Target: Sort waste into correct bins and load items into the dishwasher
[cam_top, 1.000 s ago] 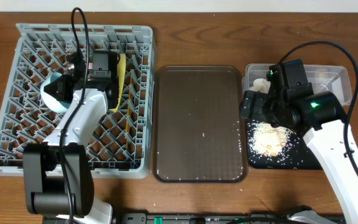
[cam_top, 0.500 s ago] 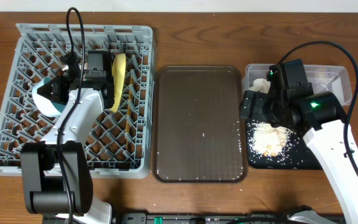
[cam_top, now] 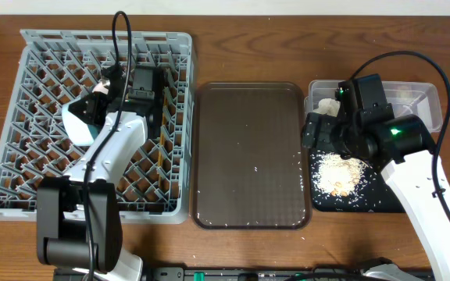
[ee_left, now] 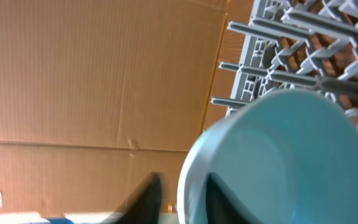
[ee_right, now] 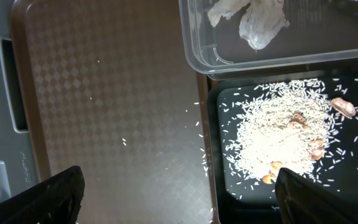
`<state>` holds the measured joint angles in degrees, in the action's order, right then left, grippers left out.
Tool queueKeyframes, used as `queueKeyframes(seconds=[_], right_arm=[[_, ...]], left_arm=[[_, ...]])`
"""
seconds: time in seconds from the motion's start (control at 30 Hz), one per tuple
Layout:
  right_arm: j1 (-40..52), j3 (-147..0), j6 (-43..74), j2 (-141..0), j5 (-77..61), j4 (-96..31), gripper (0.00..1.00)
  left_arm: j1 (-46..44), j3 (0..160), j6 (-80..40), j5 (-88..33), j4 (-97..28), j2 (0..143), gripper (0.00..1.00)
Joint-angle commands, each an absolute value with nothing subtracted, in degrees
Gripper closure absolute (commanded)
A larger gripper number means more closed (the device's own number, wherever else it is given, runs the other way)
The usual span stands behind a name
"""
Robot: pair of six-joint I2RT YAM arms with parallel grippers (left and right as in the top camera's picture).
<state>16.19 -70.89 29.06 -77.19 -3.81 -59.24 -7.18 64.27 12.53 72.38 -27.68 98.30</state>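
The light blue bowl (cam_top: 76, 122) lies on its side in the left half of the grey dishwasher rack (cam_top: 22, 176). My left gripper (cam_top: 94, 109) straddles its rim. In the left wrist view the bowl (ee_left: 291, 155) has one finger inside it, and the outer finger (ee_left: 146, 198) stands a little off the rim, so the left gripper (ee_left: 182, 190) is open. My right gripper (ee_right: 185, 199) hangs wide open and empty over the seam between the brown tray and the black bin (ee_right: 229, 180). That bin holds the crumbs (ee_right: 278, 137). A white tissue (ee_right: 257, 22) lies in the clear bin (ee_right: 194, 59).
The dark brown serving tray (cam_top: 248, 156) lies between the rack and the bins, with a few stray grains on it. The clear bin (cam_top: 424, 101) sits behind the black bin (cam_top: 366, 200) at the right. Rack pegs (ee_left: 278, 37) stand close beside the bowl.
My left arm has shifted right over the rack with the bowl, and its jaws have eased off the rim. The yellow plate seen earlier is now covered by that arm. The right arm is still.
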Motion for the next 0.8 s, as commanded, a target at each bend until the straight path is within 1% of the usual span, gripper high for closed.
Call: queueKeyframes(seconds=[0.0,0.03,0.07,0.2,0.3,0.37,0.53,0.67,0.77], right_arm=[[15.7,-71.8,28.2,-76.6,-3.3,-59.4,0.04],[15.7,-71.8,28.2,-76.6,-3.3,-59.4,0.04],[15.7,-71.8,28.2,-76.6,-3.3,-59.4,0.04],[15.7,-71.8,28.2,-76.6,-3.2,-59.3,0.04],[15.7,-71.8,28.2,-76.6,-3.2,-59.4,0.05],[15.7,-71.8,28.2,-76.6,-3.2,-59.4,0.05],[15.7,-71.8,28.2,-76.6,-3.2,-59.8,0.05],[15.7,-71.8,28.2,-76.6,-3.2,-59.8,0.05],[15.7,-71.8,27.7,-76.6,-3.2,-59.8,0.04]], left_arm=[[-7.5,63.9,6.9,72.7,-28.8,96.5,0.59],[-7.7,63.9,5.8,71.7,-29.1,95.2,0.56],[-8.1,63.9,5.3,66.3,-30.3,91.6,0.48],[-8.1,63.9,5.2,50.4,-33.2,81.9,0.39],[-8.1,63.9,4.3,39.7,-35.2,74.6,0.37],[-8.1,63.9,1.0,32.5,-37.9,69.2,0.36],[-8.1,63.9,-4.4,14.3,-44.2,61.7,0.38],[-8.4,63.9,-5.9,8.5,-48.3,59.9,0.44],[-10.1,64.5,-9.7,7.9,-51.0,59.4,0.44]])
